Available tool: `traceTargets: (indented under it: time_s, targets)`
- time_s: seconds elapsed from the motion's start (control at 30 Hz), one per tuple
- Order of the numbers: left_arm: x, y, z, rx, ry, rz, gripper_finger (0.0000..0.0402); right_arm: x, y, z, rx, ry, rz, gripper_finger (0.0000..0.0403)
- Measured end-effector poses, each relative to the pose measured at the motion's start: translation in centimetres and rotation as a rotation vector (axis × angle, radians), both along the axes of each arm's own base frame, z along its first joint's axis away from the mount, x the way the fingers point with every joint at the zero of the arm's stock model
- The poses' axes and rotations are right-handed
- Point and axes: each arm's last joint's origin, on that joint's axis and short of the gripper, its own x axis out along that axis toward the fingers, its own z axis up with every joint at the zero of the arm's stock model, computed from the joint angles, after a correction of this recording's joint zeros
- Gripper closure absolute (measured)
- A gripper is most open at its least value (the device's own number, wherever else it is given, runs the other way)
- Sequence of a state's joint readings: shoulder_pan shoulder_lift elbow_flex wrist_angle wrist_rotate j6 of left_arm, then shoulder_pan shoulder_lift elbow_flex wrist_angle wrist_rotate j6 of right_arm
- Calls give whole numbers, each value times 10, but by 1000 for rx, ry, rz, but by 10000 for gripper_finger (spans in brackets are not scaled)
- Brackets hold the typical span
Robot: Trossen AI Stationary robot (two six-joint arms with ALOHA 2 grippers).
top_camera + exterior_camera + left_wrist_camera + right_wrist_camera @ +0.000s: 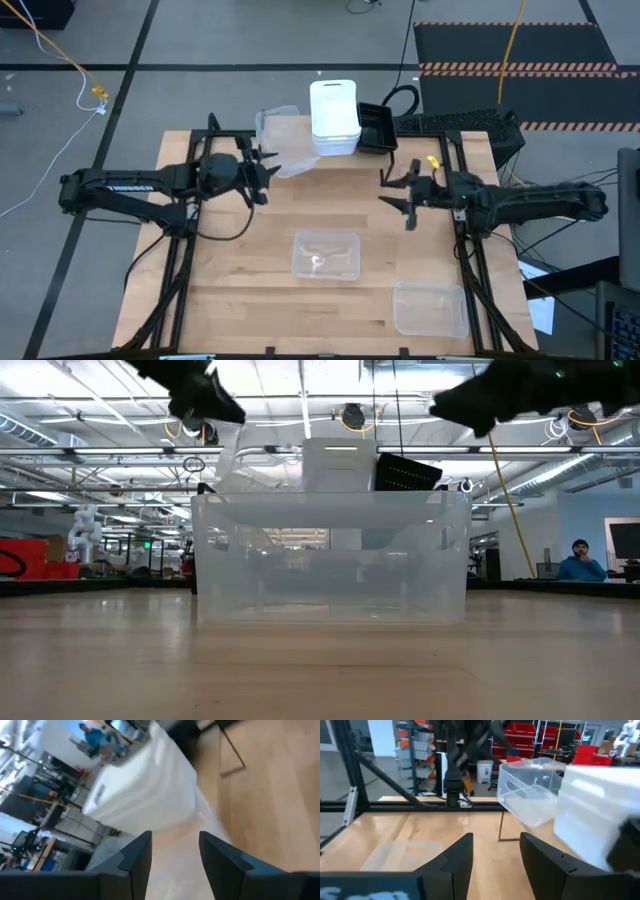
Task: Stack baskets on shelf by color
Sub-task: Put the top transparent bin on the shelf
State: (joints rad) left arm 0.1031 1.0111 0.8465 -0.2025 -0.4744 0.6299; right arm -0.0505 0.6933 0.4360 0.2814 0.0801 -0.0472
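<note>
Shelf: low light-wood riser (335, 162) at the table's far edge, mostly hidden under baskets.
On shelf: stack of opaque white rectangular plastic baskets (334, 117) mid-shelf; black slatted basket(s) (377, 128) beside it; number in each stack unclear.
In hand: nothing; left gripper (266, 172) is empty, near a tilted clear see-through basket (281, 136) beside the white stack.
Left to do: two clear baskets on the table, one central (326, 254), one at the near right corner (430, 307).
Right gripper (397, 193): released, empty, near the shelf's right end.
</note>
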Motion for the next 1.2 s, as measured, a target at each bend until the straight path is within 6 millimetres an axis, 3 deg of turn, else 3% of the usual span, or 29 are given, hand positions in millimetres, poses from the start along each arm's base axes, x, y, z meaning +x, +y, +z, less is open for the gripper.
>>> traceTargets:
  time_s: [0.1, 0.23, 0.47, 0.8, 0.97, 1.2]
  targets:
    - [-1, 1, 16, -13, -57, 52, 236, -12, 1, -19, 13, 2, 2, 247]
    - [-6, 8, 15, -46, -48, 183, 236, -20, 1, -39, -15, -8, 2, 248]
    - [-3, 5, 11, -116, -58, 148, 236, -23, 1, -38, -80, -35, 4, 248]
    - [4, -3, 30, -16, -187, 33, 236, -20, 1, -37, -73, -49, 0, 248]
    - [6, -8, 28, -101, -191, -123, 236, -16, 1, -36, -74, -67, -1, 248]
    - [17, -7, 17, -154, -153, -108, 236, -12, 0, -38, -73, -65, -1, 248]
